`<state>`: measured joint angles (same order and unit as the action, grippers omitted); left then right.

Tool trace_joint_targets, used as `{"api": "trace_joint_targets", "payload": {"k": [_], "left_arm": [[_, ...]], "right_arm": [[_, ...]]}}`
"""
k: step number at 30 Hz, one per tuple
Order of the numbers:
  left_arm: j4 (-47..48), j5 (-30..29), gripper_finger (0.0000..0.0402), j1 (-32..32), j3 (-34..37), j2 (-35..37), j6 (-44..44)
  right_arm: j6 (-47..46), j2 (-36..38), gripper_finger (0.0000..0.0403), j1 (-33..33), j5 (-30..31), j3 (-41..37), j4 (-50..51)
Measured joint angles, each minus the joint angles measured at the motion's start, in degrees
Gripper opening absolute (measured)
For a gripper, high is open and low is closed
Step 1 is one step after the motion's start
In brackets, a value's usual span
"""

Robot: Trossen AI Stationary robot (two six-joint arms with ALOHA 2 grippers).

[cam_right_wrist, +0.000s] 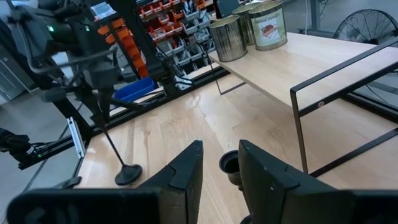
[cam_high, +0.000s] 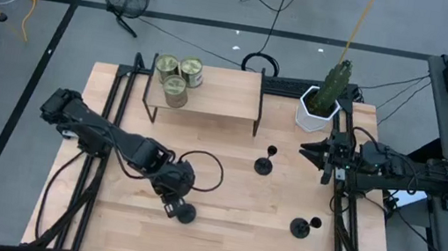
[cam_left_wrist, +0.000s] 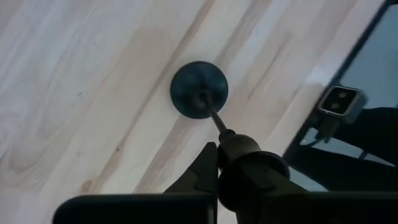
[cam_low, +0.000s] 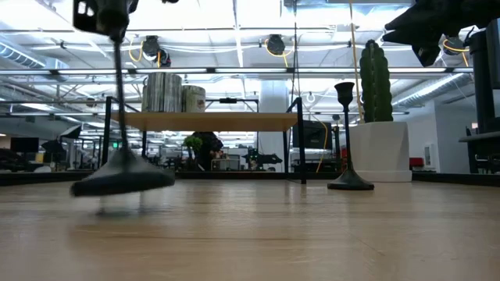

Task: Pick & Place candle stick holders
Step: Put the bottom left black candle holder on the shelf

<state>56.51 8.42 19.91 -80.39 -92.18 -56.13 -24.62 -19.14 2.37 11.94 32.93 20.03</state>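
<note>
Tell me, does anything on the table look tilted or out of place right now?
One candle stick holder leans: the left gripper is shut on its stem near the top, and its base looks tipped just above the wood. The other two holders stand upright. The right gripper waits near the cactus pot.

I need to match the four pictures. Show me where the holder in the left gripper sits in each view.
High view: held holder near the front edge, left of centre, under the left gripper.
Low view: far left, base tilted.
Left wrist view: centre, base seen past the fingers shut on its stem.
Right wrist view: lower left, base just above the wood.
Shared landmark: the shelf with tins, absent only from the left wrist view.
</note>
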Motion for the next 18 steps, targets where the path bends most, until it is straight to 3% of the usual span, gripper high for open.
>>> {"api": "trace_joint_targets", "payload": {"k": [6,18], "left_arm": [[0.3,-1.7,0.002,-2.5,-6.2,0.0,4.4],[5.7,-12.1,0.0016,-11.5,-22.8,0.1,14.7]], "right_arm": [[0.2,0.0,0.0094,0.0,0.0,0.0,0.0],[0.2,0.0,0.0094,0.0,0.0,0.0,0.0]]}}
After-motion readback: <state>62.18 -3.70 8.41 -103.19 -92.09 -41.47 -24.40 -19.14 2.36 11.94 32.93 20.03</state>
